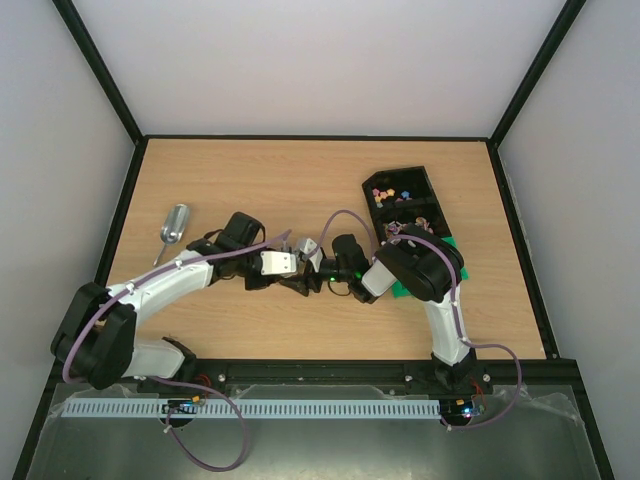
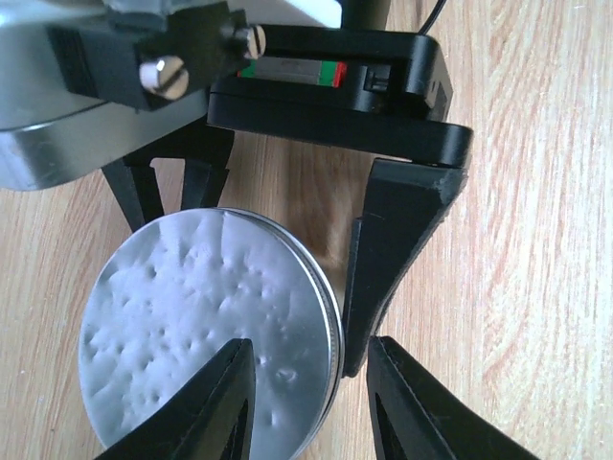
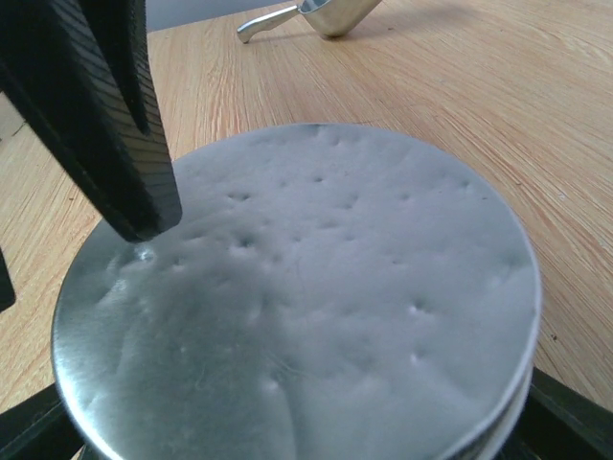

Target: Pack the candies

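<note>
The candies, tiny bright pieces in mixed colours, lie in a black compartment tray at the back right. At the table's middle my right gripper is shut across a round metal tin, whose dimpled lid is on. My left gripper points down at the tin's edge with its jaws apart. One of its fingers touches the lid top just inside the rim; the other stands outside the rim, beside the right gripper's finger.
A metal scoop lies on the wooden table at the left, apart from both arms. A green piece shows under the right arm beside the tray. Black frame rails edge the table.
</note>
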